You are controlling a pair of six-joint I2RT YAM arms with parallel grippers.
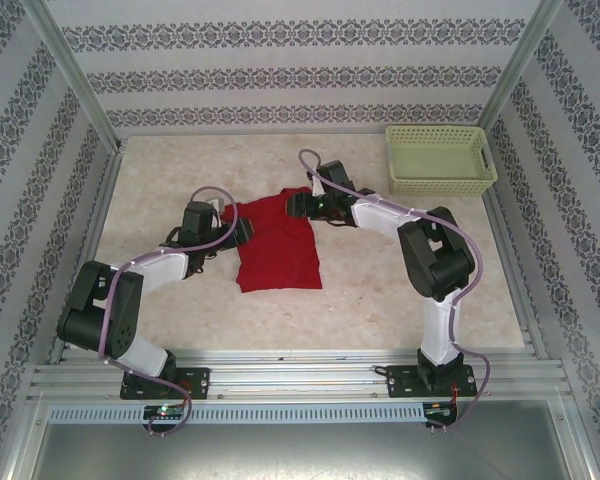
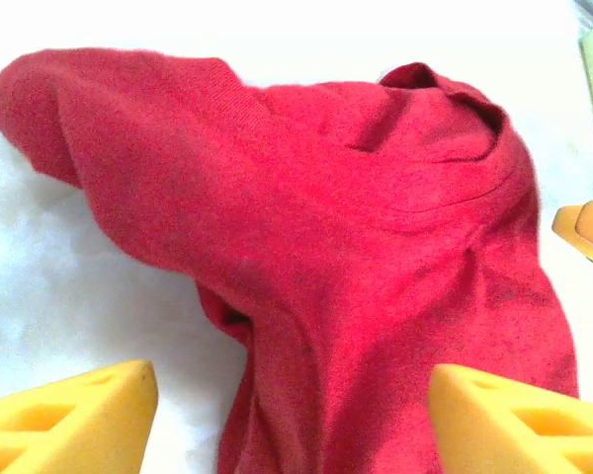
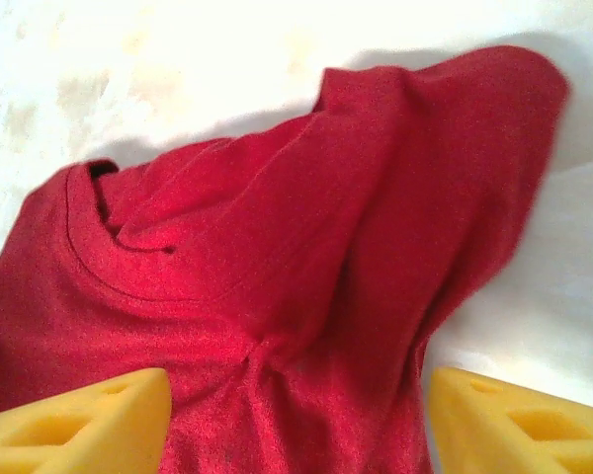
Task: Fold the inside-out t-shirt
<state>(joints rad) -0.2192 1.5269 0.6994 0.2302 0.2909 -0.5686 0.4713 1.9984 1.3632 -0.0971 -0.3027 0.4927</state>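
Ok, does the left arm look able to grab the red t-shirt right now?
Probably yes: the left end effector sits open right at the t-shirt, cloth between its yellow fingers, nothing blocking.

Green basket (image 1: 441, 160); far right of table (image 1: 380, 290)

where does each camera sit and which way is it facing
Top external: above and behind the arm bases, looking down on the table, red t-shirt and green basket; the left arm and right arm show whole.
Left wrist: on the left gripper, facing down at the t-shirt past its open yellow fingers.
Right wrist: on the right gripper, facing down at the t-shirt past its open yellow fingers.
Shared: all three see the t-shirt.
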